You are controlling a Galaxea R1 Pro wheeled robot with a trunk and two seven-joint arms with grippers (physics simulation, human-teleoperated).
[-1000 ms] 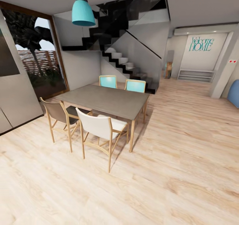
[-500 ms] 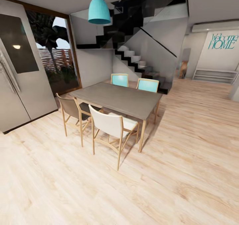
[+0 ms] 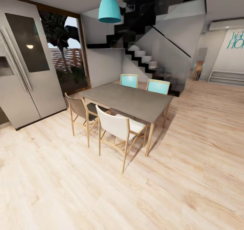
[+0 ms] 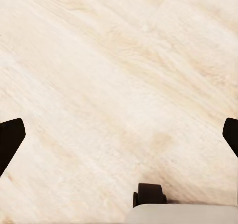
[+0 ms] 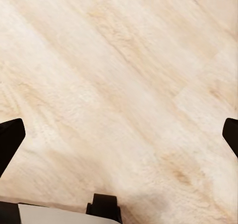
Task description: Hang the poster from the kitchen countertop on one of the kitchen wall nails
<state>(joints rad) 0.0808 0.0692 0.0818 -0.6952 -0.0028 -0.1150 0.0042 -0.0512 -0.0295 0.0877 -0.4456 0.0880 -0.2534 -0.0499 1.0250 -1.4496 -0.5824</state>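
The poster and the kitchen countertop are out of view. In the left wrist view my left gripper hangs open over pale wooden floor, one dark fingertip at each side edge and nothing between them. In the right wrist view my right gripper is open in the same way above the floor, its black fingertips far apart and empty.
A grey dining table with several wooden chairs stands ahead, a white chair nearest me. A tall steel fridge stands at the left. Behind are a glass door, a dark staircase and a turquoise lamp. Open floor lies to the right.
The whole head view has slid to the right as the camera turned left. The fridge has come mostly into view and the "Welcome HOME" wall has slipped to the right edge.
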